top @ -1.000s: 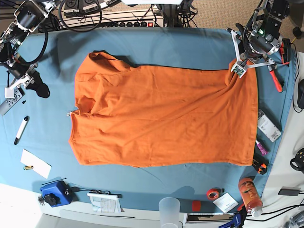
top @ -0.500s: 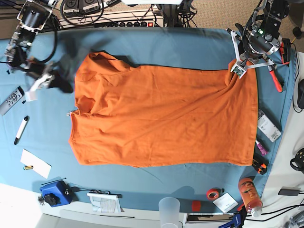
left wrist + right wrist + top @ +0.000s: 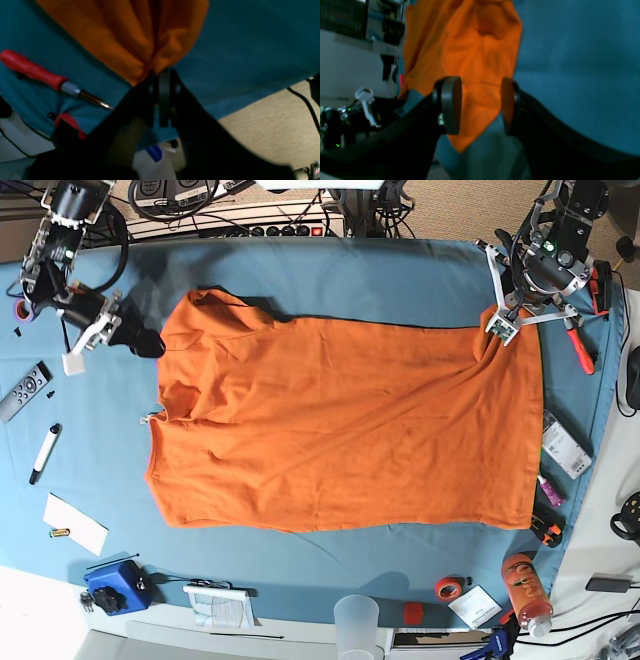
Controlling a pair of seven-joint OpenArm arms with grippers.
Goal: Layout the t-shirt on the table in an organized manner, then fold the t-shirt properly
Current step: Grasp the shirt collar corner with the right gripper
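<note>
Left tool [image 3: 160,75] clenched on the t-shirt [image 3: 340,425] corner at 1 o'clock of the worktop [image 3: 400,275]. Right tool [image 3: 480,105] released, pads wide apart, straddling the shirt's edge at 10 o'clock. Shirt lies spread centrally.

The t-shirt [image 3: 340,430] is matt orange cloth, soft and finely creased, bunching into deeper folds toward 10 o'clock. The tabletop [image 3: 90,430] wears a matt blue-teal cloth with shallow wrinkles. At 2 o'clock, the screwdriver [image 3: 47,77] shows a smooth, slightly glossy red plastic handle and a shiny metal shaft. The right end effector [image 3: 480,105] has dull black plastic fingers with smooth round pads [image 3: 451,105]; the left end effector [image 3: 160,87] looks the same matt black. At 6 o'clock stands a translucent, frosted plastic cup [image 3: 357,625].
</note>
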